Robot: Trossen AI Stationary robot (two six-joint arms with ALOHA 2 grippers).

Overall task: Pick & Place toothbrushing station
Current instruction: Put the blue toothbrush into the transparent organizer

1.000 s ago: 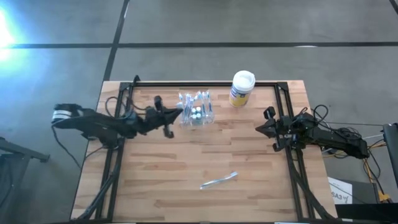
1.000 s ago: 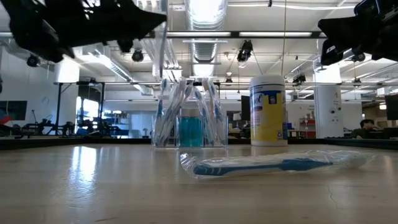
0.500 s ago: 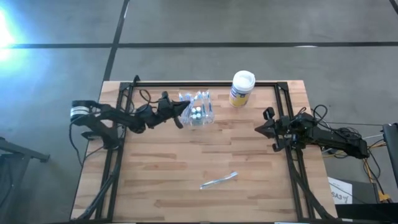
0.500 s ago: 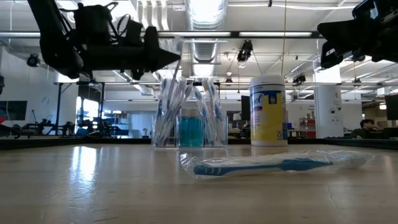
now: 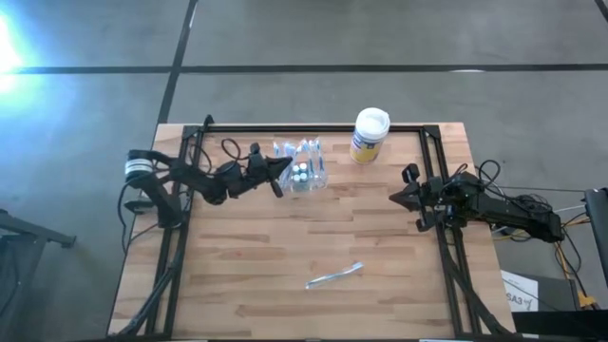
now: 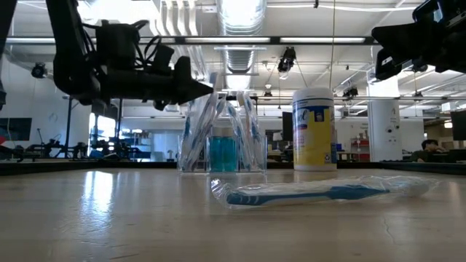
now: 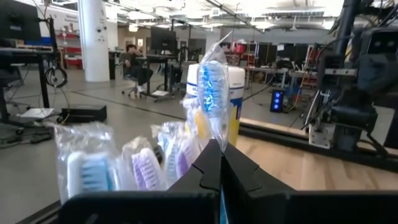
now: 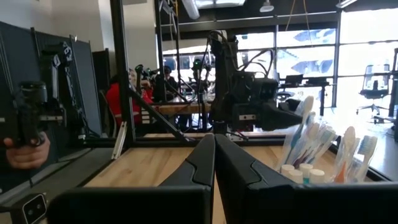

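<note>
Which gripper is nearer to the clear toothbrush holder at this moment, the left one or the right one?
The left. The left gripper, shut, sits right at the toothbrush holder, at its left edge. The right gripper, also shut, waits far off by the table's right side, beyond the yellow canister.

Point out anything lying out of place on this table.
One wrapped toothbrush lies flat, alone near the table's front, while the other brushes stand in the clear holder at the back beside the canister. Nothing looks spilled or broken.
</note>
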